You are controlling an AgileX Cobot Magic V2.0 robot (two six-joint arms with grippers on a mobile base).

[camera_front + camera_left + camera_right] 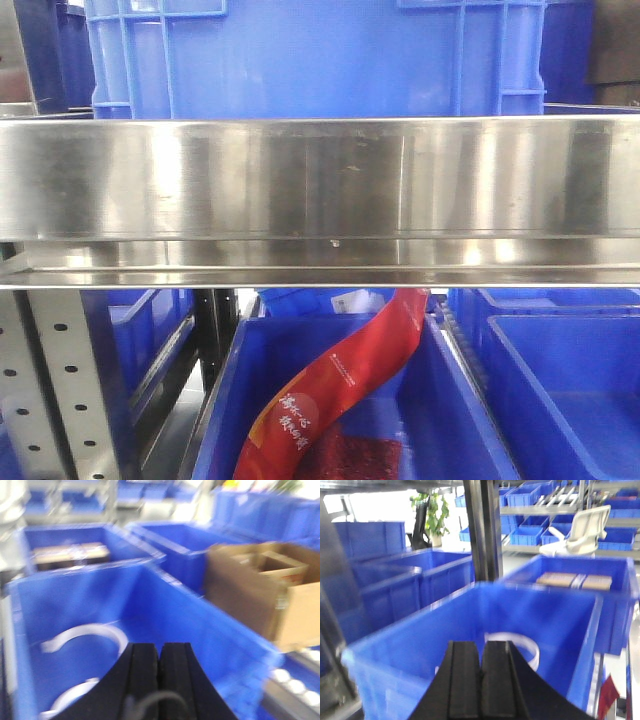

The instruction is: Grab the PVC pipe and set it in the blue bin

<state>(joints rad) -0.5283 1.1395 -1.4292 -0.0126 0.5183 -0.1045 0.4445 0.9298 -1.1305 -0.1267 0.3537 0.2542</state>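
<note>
From the front I am facing a steel shelf rail (320,180) running edge to edge, with a big blue crate (320,55) sitting on top of it. Under the rail, a perforated grey post (50,390) is standing at the left, and a blue tub (455,400) is holding a long red packet (345,380) that is leaning up toward the rail. More blue tubs are flanking it on both sides.

My left gripper (159,652) is hanging over a blue bin (210,635), its black pads pressed together with nothing between them. Inside that bin, at the left, a white curved pipe (90,632) is lying on the floor, and a second white arc (67,697) is showing just beside my gripper's body. Behind, another tub is holding flat brown packs (72,555); at the right a cardboard box (270,587) is standing beside the bin. The picture is blurring.

My right gripper (481,655) is also sitting closed and empty above a blue bin (580,645), with a white pipe arc (522,647) lying inside just past my pads. A dark steel upright (482,530) is rising behind, a green plant (432,510) is standing at the back left, and a white chair (582,530) is at the back right among shelves of blue tubs.
</note>
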